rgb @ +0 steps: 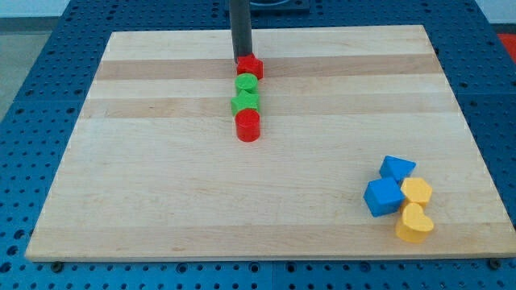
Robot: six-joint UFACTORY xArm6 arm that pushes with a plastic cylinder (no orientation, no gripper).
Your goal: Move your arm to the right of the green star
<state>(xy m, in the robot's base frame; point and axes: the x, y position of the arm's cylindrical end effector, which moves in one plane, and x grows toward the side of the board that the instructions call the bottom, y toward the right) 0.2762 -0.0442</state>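
Wooden bench (161, 201): pale board on a blue perforated surface.

Green star (245, 102): landmark, in the upper middle of the bench, third in a short touching column.

Green block (246, 84): rounded, shape unclear, directly above the star, touching it.

Red block (251, 67): shape unclear, above that green block, topmost in the column.

Red cylinder (248, 126): directly below the star, touching it.

My tip (240, 58): dark rod's lower end, above the star, at the red block's upper left edge. No pincer fitted; state cannot be told.

Blue blocks, a triangular one (397, 168) and a cube (383, 196): far to the star's lower right.

Yellow hexagon (418, 192) and yellow heart (414, 223): clustered against the blue pair.
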